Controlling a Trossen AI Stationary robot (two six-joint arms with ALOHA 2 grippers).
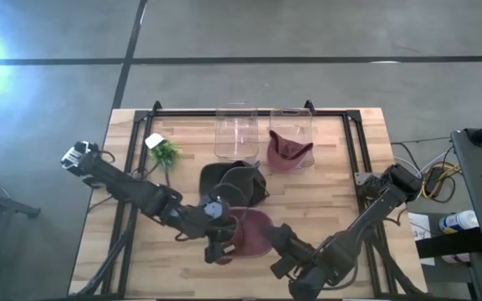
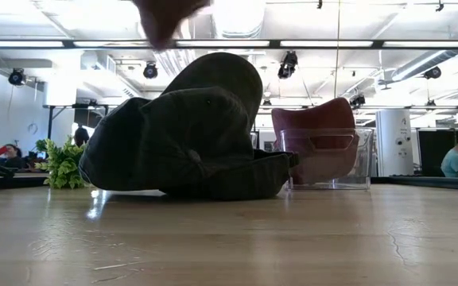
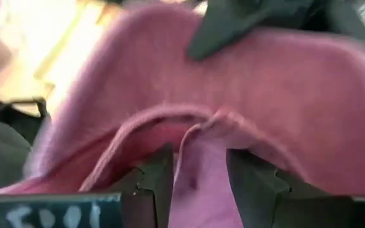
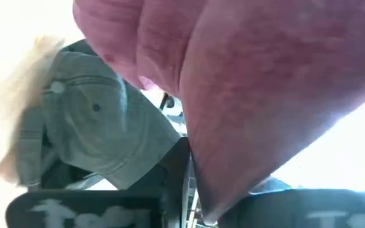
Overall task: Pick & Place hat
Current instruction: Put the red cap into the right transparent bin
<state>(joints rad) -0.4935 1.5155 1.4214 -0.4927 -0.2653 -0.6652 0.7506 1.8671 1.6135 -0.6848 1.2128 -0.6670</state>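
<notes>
A dusty-pink hat (image 1: pixel 253 230) hangs above the table's near middle between my two grippers. My left gripper (image 1: pixel 223 245) is part open at its left side, and my right gripper (image 1: pixel 277 237) is shut on its right side. In the low view only a blurred bit of the pink hat (image 2: pixel 165 17) shows at the top. A dark grey hat (image 1: pixel 234 182) lies with its crown up on the table's middle. A maroon hat (image 1: pixel 289 152) sits in the right clear container (image 1: pixel 292 117). My left gripper has a raised fold of the pink hat's cloth (image 3: pixel 198 174) between its two parted fingers (image 3: pixel 152 185). The hat spreads away beyond the fingers, clear of the table. My right gripper pinches the pink hat's thin edge (image 4: pixel 198 190) between its fingers (image 4: pixel 175 172). The rest of the hat bulges out past them, lifted clear above the dark grey hat (image 4: pixel 97 126).
An empty clear container (image 1: pixel 236 132) stands at the far middle, beside the one with the maroon hat. A small green plant (image 1: pixel 166 152) with a white tag sits at the far left. Black frame rails (image 1: pixel 354 146) run along the table's sides.
</notes>
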